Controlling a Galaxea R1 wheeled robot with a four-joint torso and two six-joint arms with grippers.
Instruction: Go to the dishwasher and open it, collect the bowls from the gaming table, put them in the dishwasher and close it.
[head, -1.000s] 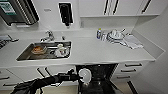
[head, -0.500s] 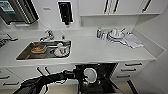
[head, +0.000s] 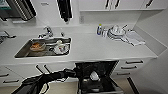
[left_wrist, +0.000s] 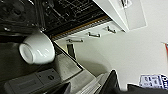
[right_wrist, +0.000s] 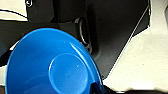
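White surface (head: 100, 50) runs across the head view, with a steel sink (head: 22, 53) full of dishes and a pile of crockery (head: 116, 31) near the far corner. Below its front edge the dishwasher (head: 100, 67) stands open, its dark cavity exposed and the door dropped forward. A white bowl (head: 94, 75) sits at the mouth of it, and the left arm (head: 50, 76) reaches in from the side toward that bowl. So the opening step looks done, and loading appears to be under way.

From the left wrist view, the white bowl (left_wrist: 37, 48) lies tilted on its side against the dark rack (left_wrist: 62, 12), its foot turned outward, above the grey inner face of the lowered door (left_wrist: 32, 80). Whether the left hand has hold of it or has let go, I cannot tell; its fingers are not plain to see.

From the right wrist view, a bright blue bowl (right_wrist: 53, 65) sits close under the camera, open side toward it, in front of dark robot parts. It seems carried by the right hand, though the grip itself is hidden, so I cannot tell how far that hand is open. By my judgement the blue bowl is not yet loaded, and closing the door is left.
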